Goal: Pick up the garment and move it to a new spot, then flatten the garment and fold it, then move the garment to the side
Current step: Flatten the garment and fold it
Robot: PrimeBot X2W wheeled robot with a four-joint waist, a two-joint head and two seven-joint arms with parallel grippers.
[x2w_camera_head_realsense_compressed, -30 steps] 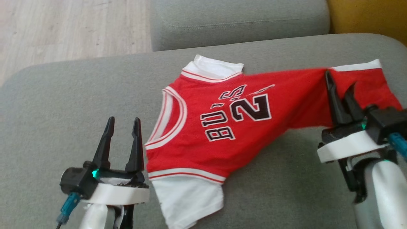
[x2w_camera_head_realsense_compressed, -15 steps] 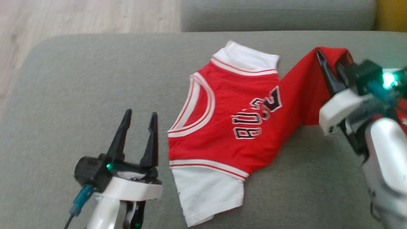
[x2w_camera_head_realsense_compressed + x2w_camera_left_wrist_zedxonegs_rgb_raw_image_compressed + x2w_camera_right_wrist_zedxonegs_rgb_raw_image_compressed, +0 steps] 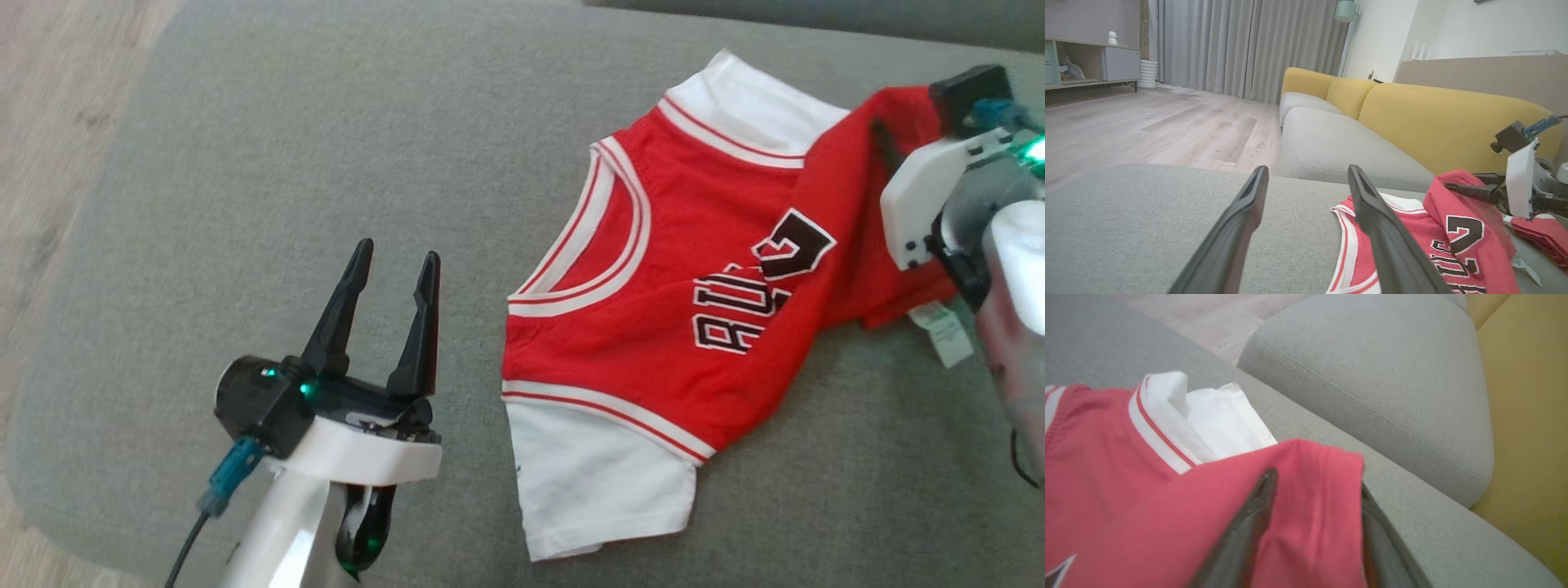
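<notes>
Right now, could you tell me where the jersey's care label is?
The care label lies on the grey cushion at the head view's far right, beside the folded jersey.

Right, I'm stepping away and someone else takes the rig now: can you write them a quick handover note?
Left gripper: open, holding nothing, over the cushion beside the jersey neckline.
Right gripper: jaws apart, the red hem fold lying between them.
Jersey: on the grey cushion, lower part folded over the lettering.
Done: first fold laid, it seems.
Left: clear the right gripper, finish folding, move the jersey aside.
</notes>
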